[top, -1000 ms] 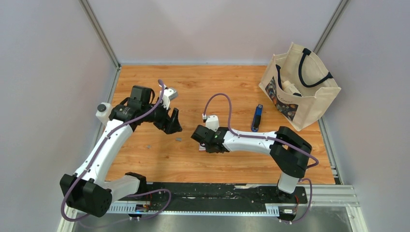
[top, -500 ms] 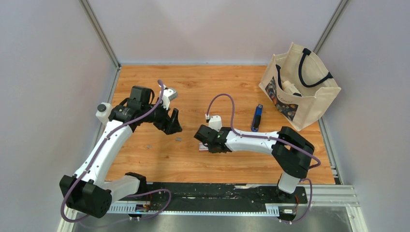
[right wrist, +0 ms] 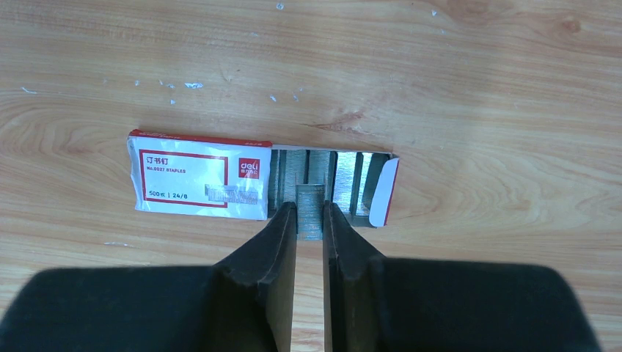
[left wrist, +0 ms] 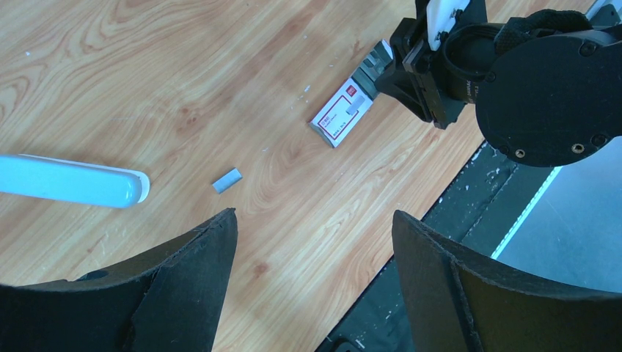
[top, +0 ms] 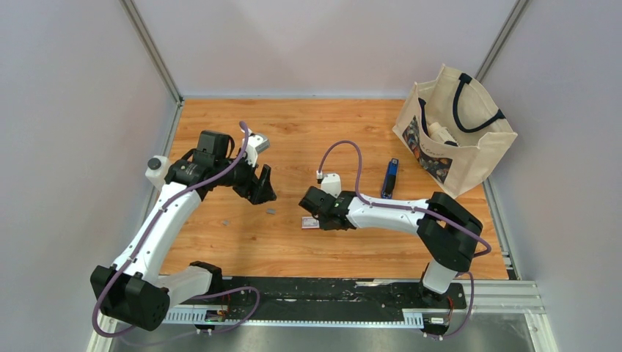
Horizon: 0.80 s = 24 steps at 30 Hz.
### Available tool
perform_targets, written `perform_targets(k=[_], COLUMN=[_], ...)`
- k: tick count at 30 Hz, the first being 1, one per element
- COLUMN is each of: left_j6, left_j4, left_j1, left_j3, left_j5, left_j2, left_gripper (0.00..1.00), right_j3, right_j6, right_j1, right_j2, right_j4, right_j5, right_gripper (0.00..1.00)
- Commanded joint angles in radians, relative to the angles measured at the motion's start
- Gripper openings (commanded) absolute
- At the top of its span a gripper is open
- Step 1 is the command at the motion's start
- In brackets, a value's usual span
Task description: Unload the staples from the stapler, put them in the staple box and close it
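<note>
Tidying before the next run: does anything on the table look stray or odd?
Yes. Two loose staple strips lie on the table, apart from the staple box. The box's end flap hangs open, strips exposed, and the right gripper pinches one strip there.

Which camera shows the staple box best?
The right wrist: the box fills the view, open, with staples showing. The left wrist shows it small and far away. The top view shows only a speck.

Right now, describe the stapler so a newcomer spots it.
Start at the cream tote bag in the far right corner. Just left of it lies the stapler, a slim dark-blue bar. Unlike the red-and-white staple box, it is long and narrow.
</note>
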Motion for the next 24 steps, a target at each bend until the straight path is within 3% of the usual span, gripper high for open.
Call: perform_targets(k=[1,24], left_j6=[0.007,0.007], left_j4=[0.019,0.022], left_j1=[0.005,0.005], left_j3=[-0.002,-0.005], left_j5=[0.026,0.036], left_j2=[-0.022,-0.025], left_gripper=[0.85,0.86], right_j3=[0.017,0.048], right_j6=[-0.009,-0.026], right_j1=[0.000,-0.011], right_j2=[-0.012,0.038], right_j4=[0.028,0.021], right_j5=[0.005,-0.013], right_gripper=[0.00,0.01])
